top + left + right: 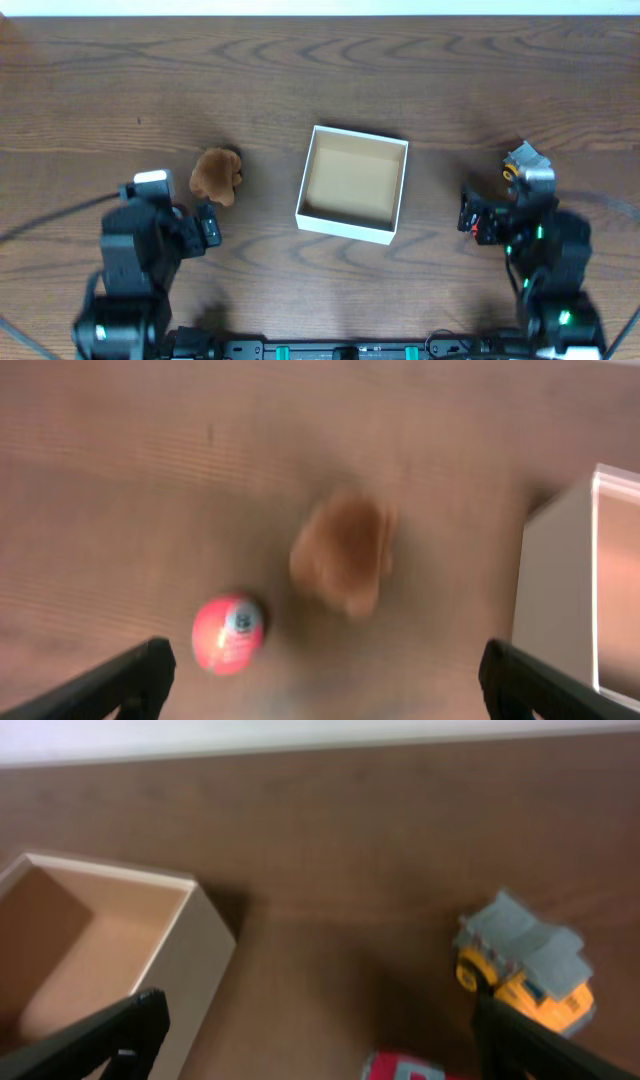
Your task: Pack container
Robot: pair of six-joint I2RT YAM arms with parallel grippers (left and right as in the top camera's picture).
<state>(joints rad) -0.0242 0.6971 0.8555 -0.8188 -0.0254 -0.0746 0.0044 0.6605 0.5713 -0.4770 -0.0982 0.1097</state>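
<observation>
Left claw (pixel 325 660): fingers (pixel 125 682) spread wide, gripping nothing, low over the wood-grain surface (pixel 320 80).
Ahead of left claw: pink-red ball (pixel 228 633) near the left finger; past it a brown plush toy (pixel 343 553), blurred.
Right claw (pixel 318 1005): fingers spread wide, gripping nothing.
Ahead of right claw: yellow-and-grey toy dump truck (pixel 525 965) to the right; red toy (pixel 410 1068) cut off by the lower edge.
Container (pixel 300 210): mid-surface between both arms, open side up, tan floor showing; plush toy left of it, truck right of it, both apart.
Writing: pale label (pixel 243 623) on the ball, too blurred to read.
</observation>
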